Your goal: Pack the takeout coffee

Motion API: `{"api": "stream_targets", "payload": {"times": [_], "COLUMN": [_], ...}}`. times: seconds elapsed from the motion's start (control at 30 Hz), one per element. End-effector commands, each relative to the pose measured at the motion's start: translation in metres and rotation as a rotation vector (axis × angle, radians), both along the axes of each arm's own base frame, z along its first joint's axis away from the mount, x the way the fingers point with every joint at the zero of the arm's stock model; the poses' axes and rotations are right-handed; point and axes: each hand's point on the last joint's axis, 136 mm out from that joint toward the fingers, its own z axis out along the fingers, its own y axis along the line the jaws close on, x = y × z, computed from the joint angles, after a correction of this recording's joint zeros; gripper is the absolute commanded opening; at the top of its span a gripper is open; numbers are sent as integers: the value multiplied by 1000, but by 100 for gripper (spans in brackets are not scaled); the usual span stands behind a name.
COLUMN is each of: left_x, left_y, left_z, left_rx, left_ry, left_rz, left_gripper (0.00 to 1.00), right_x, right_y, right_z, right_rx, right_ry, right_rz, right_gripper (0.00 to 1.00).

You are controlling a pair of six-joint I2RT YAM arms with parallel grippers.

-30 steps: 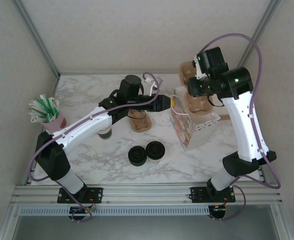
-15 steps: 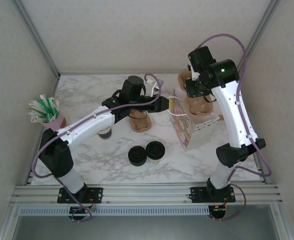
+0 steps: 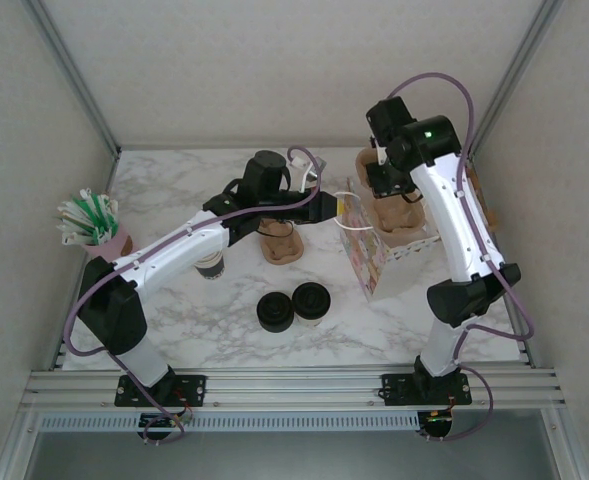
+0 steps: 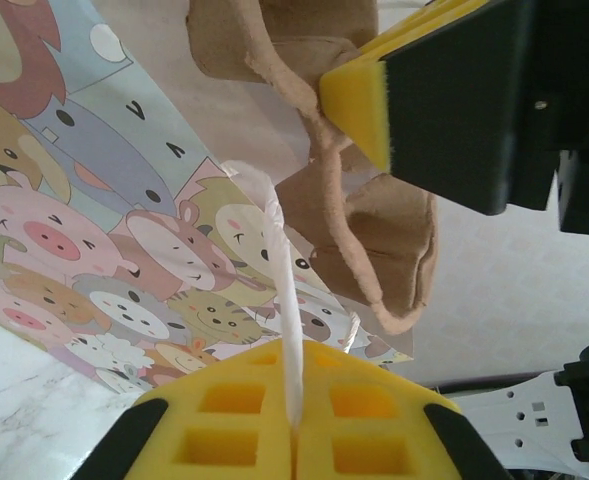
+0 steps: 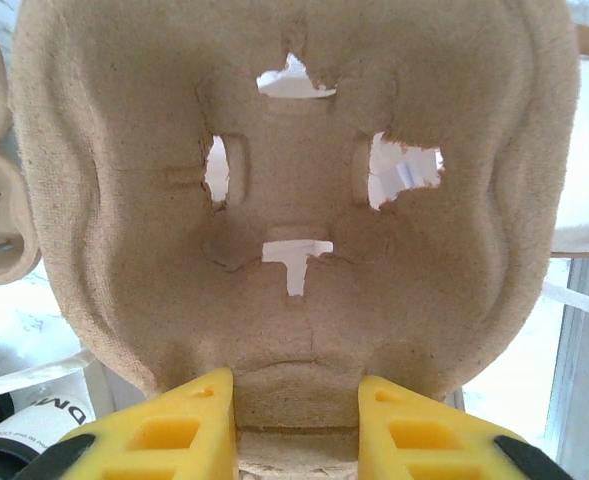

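Two grippers, each closed on something. The left gripper point(image 4: 294, 412) had its yellow pads apart a second ago. They now meet flat on the white twisted-paper handle point(image 4: 277, 280) of the cartoon-animal printed paper bag point(image 4: 84, 250), which serves as our landmark. We take this new pinch to mean the bag is being steadied and its mouth kept open.

The right gripper point(image 5: 296, 400) is partly closed, with its two yellow fingers clamped on the rim of a brown moulded-pulp cup carrier point(image 5: 294, 200). The grip is unchanged over the last second. The arm, however, has come lower, and the carrier still hangs over the bag's open mouth. We cannot tell whether its lower edge is already below the bag's rim.

The takeout coffee point(image 3: 311, 300), a small white-walled paper cup under a round black plastic lid, stands on the marble table point(image 3: 224, 335). It is left of the bag and nearer the arm bases, just beside a low black pile of lids point(image 3: 275, 312). Neither gripper touches it.

In our judgement the carrier is about to be seated in the bag, and the coffee itself is not yet packed.
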Motion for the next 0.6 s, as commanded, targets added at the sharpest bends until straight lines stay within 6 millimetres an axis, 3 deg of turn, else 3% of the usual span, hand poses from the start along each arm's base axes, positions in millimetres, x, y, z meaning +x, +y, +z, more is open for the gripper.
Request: {"api": "stream_targets", "payload": {"times": [0.0, 0.27, 0.57], "left_x": [5, 6, 8], "left_y": [2, 3, 3], "left_z": [-3, -6, -7], "left_rx": [1, 5, 6], "left_ry": [-20, -15, -9], "left_rz": [2, 6, 13], "left_gripper": [1, 0, 0], "right_x": [-1, -9, -17], "right_y": [-8, -8, -4], "right_z": [-10, -15, 2], "right_rx": [-53, -39, 26], "right_ry": [33, 49, -24], "right_rz": [-3, 7, 32], "right_gripper": [28, 27, 27]}}
